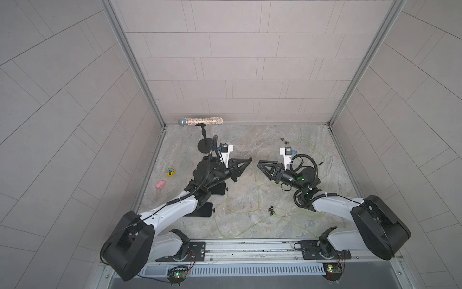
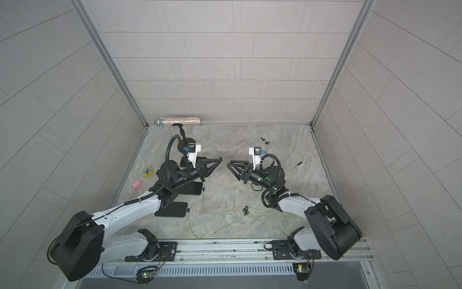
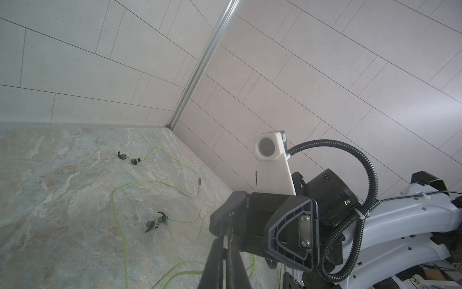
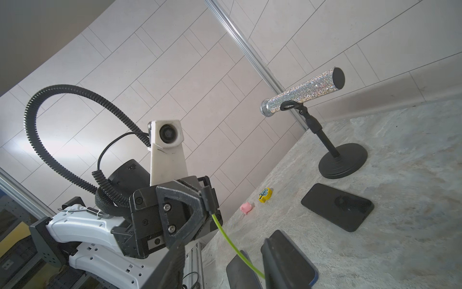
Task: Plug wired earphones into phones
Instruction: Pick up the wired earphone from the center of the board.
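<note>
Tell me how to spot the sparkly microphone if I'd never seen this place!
Start at the stone tabletop and go to its far corner on the robot's left. A black stand with a round base stands there, and the microphone lies sideways in its clip on top. It is the only glittery silver thing; the phones nearby are flat and plain black.

Phones (image 1: 205,210) largely beneath left arm (image 1: 175,207) (one barely visible)
</note>
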`<action>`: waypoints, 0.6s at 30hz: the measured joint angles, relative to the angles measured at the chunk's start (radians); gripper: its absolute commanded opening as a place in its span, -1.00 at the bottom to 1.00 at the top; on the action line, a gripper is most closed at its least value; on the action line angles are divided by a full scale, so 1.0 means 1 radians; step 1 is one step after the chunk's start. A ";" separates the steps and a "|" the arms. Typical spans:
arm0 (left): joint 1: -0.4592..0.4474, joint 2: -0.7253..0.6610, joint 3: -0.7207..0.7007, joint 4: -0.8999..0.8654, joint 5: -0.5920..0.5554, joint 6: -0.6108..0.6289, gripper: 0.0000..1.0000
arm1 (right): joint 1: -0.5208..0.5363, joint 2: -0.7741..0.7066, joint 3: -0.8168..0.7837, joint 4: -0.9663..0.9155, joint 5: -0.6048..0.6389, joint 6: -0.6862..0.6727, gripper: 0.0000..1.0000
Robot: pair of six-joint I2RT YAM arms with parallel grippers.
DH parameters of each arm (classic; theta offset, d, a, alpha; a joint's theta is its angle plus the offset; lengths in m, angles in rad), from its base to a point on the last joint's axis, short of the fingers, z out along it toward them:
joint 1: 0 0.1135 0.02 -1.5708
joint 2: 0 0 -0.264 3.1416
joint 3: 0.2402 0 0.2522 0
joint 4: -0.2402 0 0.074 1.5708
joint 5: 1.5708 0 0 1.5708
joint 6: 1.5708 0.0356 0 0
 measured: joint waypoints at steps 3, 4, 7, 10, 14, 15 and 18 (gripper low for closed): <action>-0.005 -0.002 0.000 0.000 0.011 0.002 -1.00 | 0.000 0.000 0.000 0.019 -0.013 0.013 0.02; -0.007 -0.002 0.000 0.000 0.015 0.002 -1.00 | 0.000 0.000 0.000 0.023 -0.015 0.016 0.01; -0.014 -0.002 0.000 0.000 0.029 0.004 -1.00 | 0.000 0.002 0.000 0.035 -0.025 0.028 -0.04; -0.024 -0.002 0.000 0.000 0.040 0.006 -1.00 | 0.000 0.018 0.008 0.055 -0.033 0.051 -0.16; -0.035 -0.001 0.000 0.000 0.053 0.007 -1.00 | -0.001 0.049 0.018 0.083 -0.047 0.085 -0.34; -0.036 -0.001 0.000 0.000 0.056 0.007 -1.00 | -0.001 0.055 0.019 0.088 -0.050 0.093 -0.37; -0.038 0.002 0.000 0.000 0.059 0.008 -1.00 | -0.001 0.060 0.022 0.101 -0.058 0.100 -0.37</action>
